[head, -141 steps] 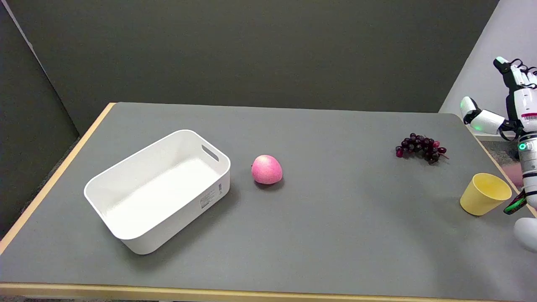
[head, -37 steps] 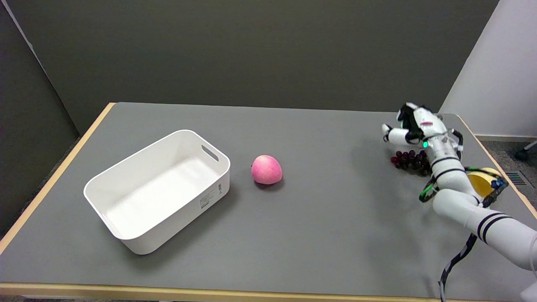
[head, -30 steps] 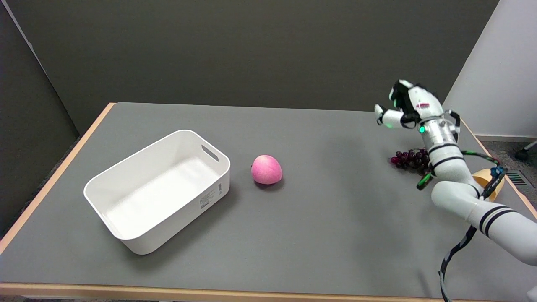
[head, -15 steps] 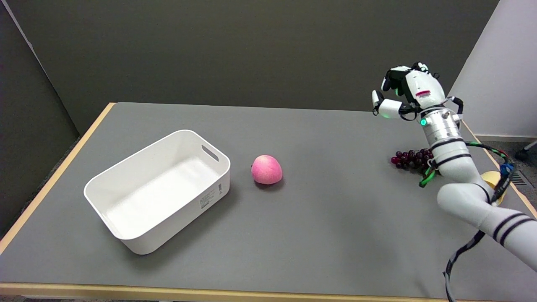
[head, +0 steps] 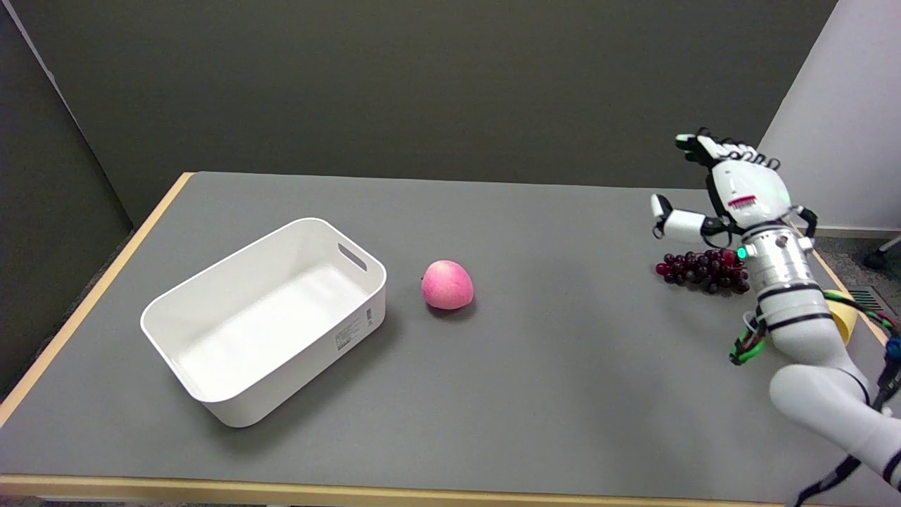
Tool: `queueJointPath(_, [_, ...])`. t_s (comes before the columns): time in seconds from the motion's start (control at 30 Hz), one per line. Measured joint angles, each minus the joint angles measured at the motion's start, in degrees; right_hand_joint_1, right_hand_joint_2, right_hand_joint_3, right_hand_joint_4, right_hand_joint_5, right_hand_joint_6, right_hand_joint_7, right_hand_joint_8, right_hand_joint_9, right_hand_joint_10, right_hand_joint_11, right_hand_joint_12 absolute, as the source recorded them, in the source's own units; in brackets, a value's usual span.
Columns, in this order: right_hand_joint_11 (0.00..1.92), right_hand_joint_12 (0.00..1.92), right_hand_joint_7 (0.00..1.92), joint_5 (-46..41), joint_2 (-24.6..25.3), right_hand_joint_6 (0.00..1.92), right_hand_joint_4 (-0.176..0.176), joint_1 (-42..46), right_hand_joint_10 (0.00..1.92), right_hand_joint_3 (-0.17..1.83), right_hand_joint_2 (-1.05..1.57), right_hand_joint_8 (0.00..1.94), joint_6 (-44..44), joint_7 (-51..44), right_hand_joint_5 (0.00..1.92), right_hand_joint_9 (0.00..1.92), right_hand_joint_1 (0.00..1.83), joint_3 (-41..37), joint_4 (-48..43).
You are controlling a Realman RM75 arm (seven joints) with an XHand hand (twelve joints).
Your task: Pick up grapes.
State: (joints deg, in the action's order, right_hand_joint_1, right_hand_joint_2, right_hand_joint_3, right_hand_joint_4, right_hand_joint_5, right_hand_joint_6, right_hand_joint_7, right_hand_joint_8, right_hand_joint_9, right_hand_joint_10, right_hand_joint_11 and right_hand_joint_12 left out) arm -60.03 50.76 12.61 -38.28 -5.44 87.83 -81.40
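Hovering above the grapes [head: 702,271] on the desk [head: 563,366], the right hand [head: 732,190] spreads its empty fingers, apparently ready to grasp them.

Right hand [head: 732,186] (fingers spread) hangs above grapes [head: 700,268], holding nothing.

1 high head view, angled down across the table [head: 563,394] from its near side

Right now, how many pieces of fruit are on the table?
2. The pink apple sits mid-table, right of the white bin. The grapes, one bunch, lie at the right, below the raised right hand, which holds nothing. The arm hides the bunch's right end.
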Motion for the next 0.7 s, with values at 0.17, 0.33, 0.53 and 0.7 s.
queueJointPath(0.17, [0.15, 1.33, 0.37, -2.8, 0.6, 0.44, 0.007, 3.2, 0.79, 0.92, 0.62, 0.41, -0.1, -3.9, 0.24, 0.22, 0.72, -1.5, -1.5])
queueJointPath(0.33, [0.13, 1.3, 0.36, -5.6, 1.0, 0.43, 0.009, 5.2, 0.77, 0.93, 0.62, 0.4, 0.7, -7.1, 0.24, 0.21, 0.73, -2.4, -2.1])
queueJointPath(0.53, [0.12, 1.27, 0.31, -8.1, 1.0, 0.46, 0.009, 6.4, 0.74, 0.98, 0.6, 0.42, 2.1, -9.4, 0.22, 0.19, 0.69, -2.8, -1.5])
queueJointPath(0.7, [0.11, 1.24, 0.28, -10.1, 1.0, 0.46, 0.007, 6.8, 0.72, 0.98, 0.6, 0.4, 3.0, -10.6, 0.22, 0.16, 0.68, -2.7, 0.0])
